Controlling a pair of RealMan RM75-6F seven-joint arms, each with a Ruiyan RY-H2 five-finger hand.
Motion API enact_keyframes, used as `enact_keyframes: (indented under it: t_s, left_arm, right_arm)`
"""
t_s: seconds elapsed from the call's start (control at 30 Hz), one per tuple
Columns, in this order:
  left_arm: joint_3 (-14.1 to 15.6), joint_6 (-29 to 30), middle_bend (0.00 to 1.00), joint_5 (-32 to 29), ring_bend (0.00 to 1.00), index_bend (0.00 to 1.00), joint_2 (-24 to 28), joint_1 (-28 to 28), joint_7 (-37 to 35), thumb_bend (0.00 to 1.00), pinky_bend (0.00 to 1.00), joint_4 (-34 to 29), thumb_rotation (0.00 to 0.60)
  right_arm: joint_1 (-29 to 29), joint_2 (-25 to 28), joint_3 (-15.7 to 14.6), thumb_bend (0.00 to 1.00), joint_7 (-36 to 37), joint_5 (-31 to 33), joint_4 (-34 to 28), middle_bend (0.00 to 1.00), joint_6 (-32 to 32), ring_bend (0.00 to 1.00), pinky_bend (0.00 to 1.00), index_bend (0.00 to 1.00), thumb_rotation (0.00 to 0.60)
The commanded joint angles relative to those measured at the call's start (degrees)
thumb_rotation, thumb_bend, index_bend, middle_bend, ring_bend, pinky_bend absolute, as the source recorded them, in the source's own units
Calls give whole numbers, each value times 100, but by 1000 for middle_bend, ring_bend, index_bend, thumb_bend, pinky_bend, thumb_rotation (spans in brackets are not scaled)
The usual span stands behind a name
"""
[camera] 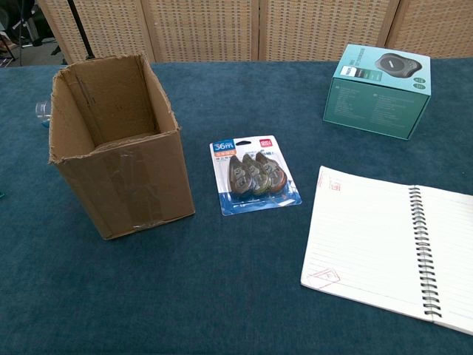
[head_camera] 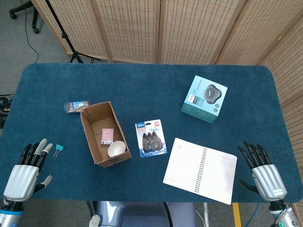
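Binder clip (head_camera: pixel 58 150) lies on table (head_camera: pixel 142 80) just beside left hand's (head_camera: pixel 26 171) fingertips, not touching; that hand hovers flat, fingers apart, holding nothing. Cardboard box (head_camera: pixel 97 137) w/ small cup (head_camera: pixel 117 149) & pink card (head_camera: pixel 107 135) sits further in. Right hand (head_camera: pixel 262 173) also spread, empty, just beside open spiral notebook (head_camera: pixel 201 170).

Blue table (head_camera: pixel 142 80) carries cardboard box (head_camera: pixel 94 124), notebook (head_camera: pixel 199 170), teal carton (head_camera: pixel 204 98).

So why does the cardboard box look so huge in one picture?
Chest view: the cardboard box sits close to the low camera, so it looms large, its inside shadowed. Head view: seen from above it looks small; both pictures are sharp, evenly lit, no glare.
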Motion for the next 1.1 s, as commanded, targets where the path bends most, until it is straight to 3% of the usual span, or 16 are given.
enact_keyframes:
  t_s: [0.03,1.1]
  left_arm:
    - [1,-7,0,0,0,0,-1,2,19,191,0,-3,600]
    - [-36,4,0,-2,0,0,1,27,33,194,0,-4,600]
  right_arm:
    - [0,3,3,144,10,6,2,0,1,0,0,19,600]
    - [-18,24,-13,144,38,-11,-8,0,32,0,0,19,600]
